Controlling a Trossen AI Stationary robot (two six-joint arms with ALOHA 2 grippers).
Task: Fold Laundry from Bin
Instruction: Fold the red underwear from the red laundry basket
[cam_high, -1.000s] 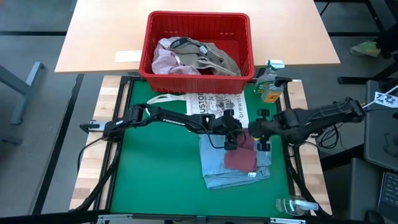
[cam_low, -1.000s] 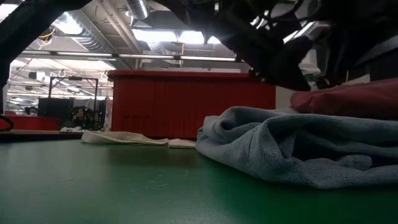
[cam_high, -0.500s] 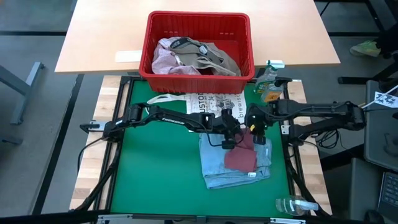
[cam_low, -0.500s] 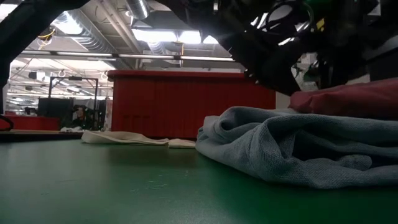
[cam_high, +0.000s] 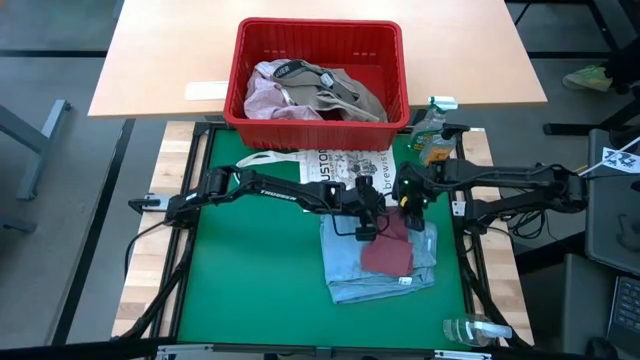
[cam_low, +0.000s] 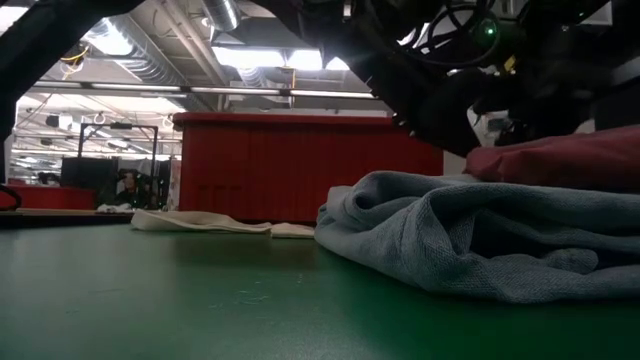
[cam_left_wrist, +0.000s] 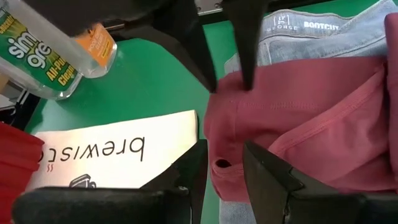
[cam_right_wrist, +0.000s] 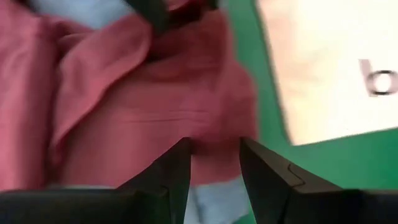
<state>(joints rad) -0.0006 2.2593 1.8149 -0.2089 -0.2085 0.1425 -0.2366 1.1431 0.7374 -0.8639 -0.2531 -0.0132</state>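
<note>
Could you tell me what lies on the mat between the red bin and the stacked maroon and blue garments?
In the high view, the white printed tote bag lies flat between the red bin and the maroon garment.

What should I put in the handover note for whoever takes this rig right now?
Left tool: fingers apart around the maroon garment's edge, grip unconfirmed.
Right tool: fingers apart at the same garment's upper edge, beside the left tool.
The maroon garment lies on the folded light blue garment on the green mat.
The red bin behind the mat holds pale pink and khaki-grey pieces.
Done: blue piece folded, maroon laid out.
Left: fold maroon, then empty the bin.
</note>
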